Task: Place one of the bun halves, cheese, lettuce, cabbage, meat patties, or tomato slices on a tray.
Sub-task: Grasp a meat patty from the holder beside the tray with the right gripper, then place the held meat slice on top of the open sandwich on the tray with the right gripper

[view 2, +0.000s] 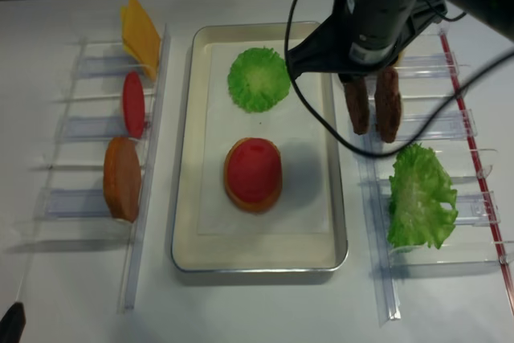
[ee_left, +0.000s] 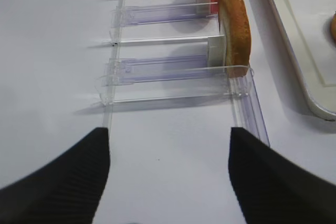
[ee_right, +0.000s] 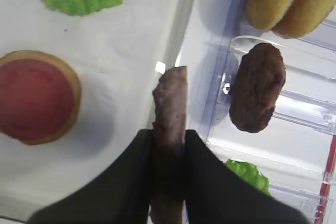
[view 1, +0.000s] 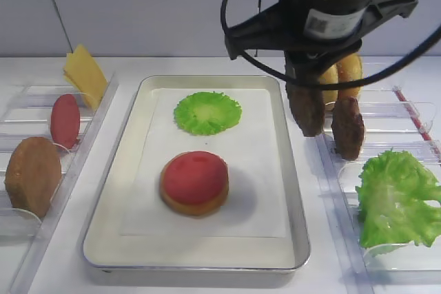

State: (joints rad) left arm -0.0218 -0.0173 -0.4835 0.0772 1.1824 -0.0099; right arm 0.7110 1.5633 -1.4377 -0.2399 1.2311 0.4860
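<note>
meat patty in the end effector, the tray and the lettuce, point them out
held meat patty (ee_right: 170, 103): right wrist view, middle of its upright edge
tray (view 1: 298, 218): exterior high view, right rim
lettuce (view 1: 396, 197): exterior high view, centre of the leaf

Right gripper (ee_right: 169, 153) pointing down, jaws clamped on a meat patty (ee_right: 170, 116) between them, left gripper (ee_left: 168, 174) apparently open

A white tabletop (view 1: 124, 67) meets a plain pale grey wall (view 1: 138, 5) under even light
</note>
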